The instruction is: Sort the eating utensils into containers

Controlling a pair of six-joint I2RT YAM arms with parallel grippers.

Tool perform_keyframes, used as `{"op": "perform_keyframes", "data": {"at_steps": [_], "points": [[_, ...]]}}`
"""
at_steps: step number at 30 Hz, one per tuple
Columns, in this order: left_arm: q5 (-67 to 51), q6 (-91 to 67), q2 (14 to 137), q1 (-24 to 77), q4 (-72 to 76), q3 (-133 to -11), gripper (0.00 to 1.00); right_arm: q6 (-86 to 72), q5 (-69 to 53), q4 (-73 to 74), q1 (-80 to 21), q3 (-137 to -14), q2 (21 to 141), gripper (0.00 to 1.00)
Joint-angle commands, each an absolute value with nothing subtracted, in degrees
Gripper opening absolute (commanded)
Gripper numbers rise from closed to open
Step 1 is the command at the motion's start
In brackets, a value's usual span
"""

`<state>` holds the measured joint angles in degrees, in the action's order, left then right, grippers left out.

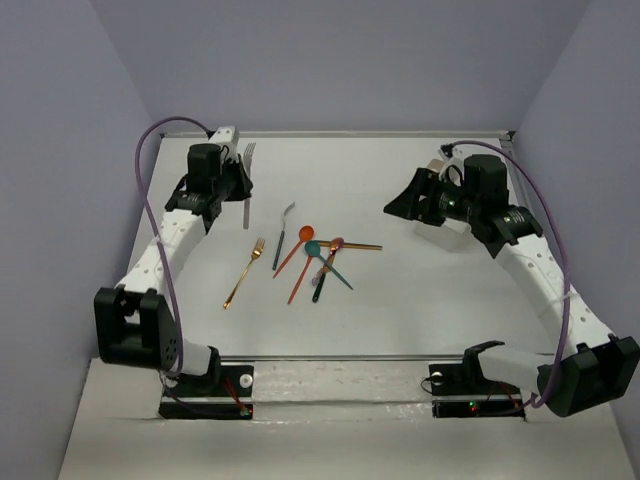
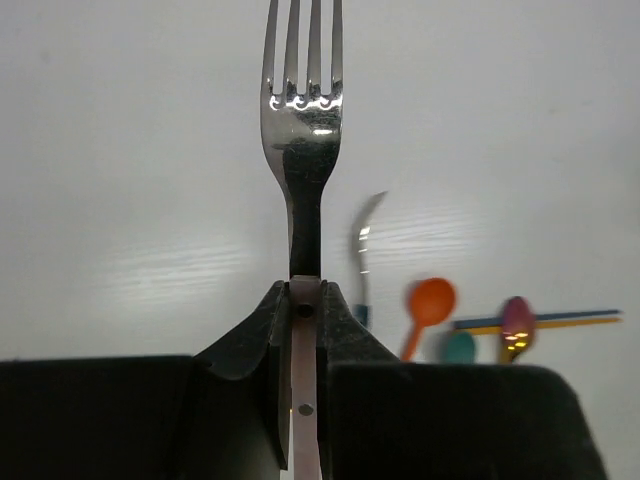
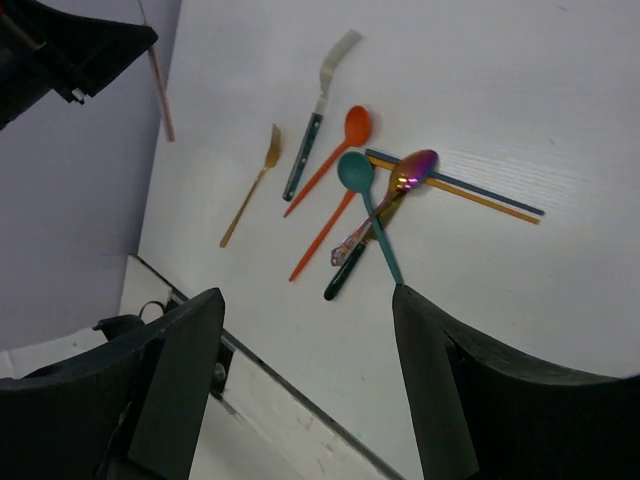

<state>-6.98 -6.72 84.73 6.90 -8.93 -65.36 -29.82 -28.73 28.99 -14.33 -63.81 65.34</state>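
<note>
One silver fork (image 2: 303,150) sits in the left gripper (image 2: 303,296), with both fingers (image 2: 250,340) clamped on the junction of its neck and pale pink handle. In the left wrist view the tines point to 12 o'clock beyond the fingertips, and the handle runs back between the fingers toward 6 o'clock. In the top view this gripper is at 10 o'clock from the loose utensils on the table (image 1: 450,300).

The right gripper (image 3: 305,300) is at 2 o'clock from that group. Its fingers (image 3: 170,390) are spread wide apart with nothing between them.

Loose utensils, right wrist view:
- a gold fork (image 3: 252,185) lies alone at 9 o'clock from the cluster
- a dark-handled utensil with a curved silver head (image 3: 315,120) lies just beside an orange spoon (image 3: 354,128)
- a teal spoon (image 3: 353,170) and a purple spoon (image 3: 415,170) have their bowls close together and their handles crossing
- a dark blue and a gold stick (image 3: 470,192) lie side by side, passing under the purple spoon
- an orange-red stick (image 3: 320,238) and a black-handled piece (image 3: 340,280) lie at 6 o'clock in the cluster
</note>
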Motion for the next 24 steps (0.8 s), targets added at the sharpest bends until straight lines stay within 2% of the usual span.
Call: {"op": "perform_keyframes", "data": {"at_steps": [1,9,14,18,24], "points": [[-22.05,-11.94,74.98,14.92,-3.19,-64.08,0.06,-32.60,-29.80,21.45,-18.54,-72.85,68.19,0.74],[-26.46,-24.43,65.13,25.57,8.60,-54.32,0.06,-32.08,-24.00,19.52,-28.91,-82.26,75.31,0.72],[-25.84,-25.31,64.86,30.22,9.41,-54.67,0.06,-32.35,-23.21,18.98,-30.32,-84.54,77.52,0.71],[-24.96,-25.84,65.21,32.69,10.19,-54.75,0.06,-31.91,-21.72,19.60,-33.48,-85.08,79.36,0.65],[-24.43,-25.93,66.44,34.37,10.99,-55.02,0.06,-30.76,-18.38,20.74,-35.42,-84.46,80.42,0.65]]}}
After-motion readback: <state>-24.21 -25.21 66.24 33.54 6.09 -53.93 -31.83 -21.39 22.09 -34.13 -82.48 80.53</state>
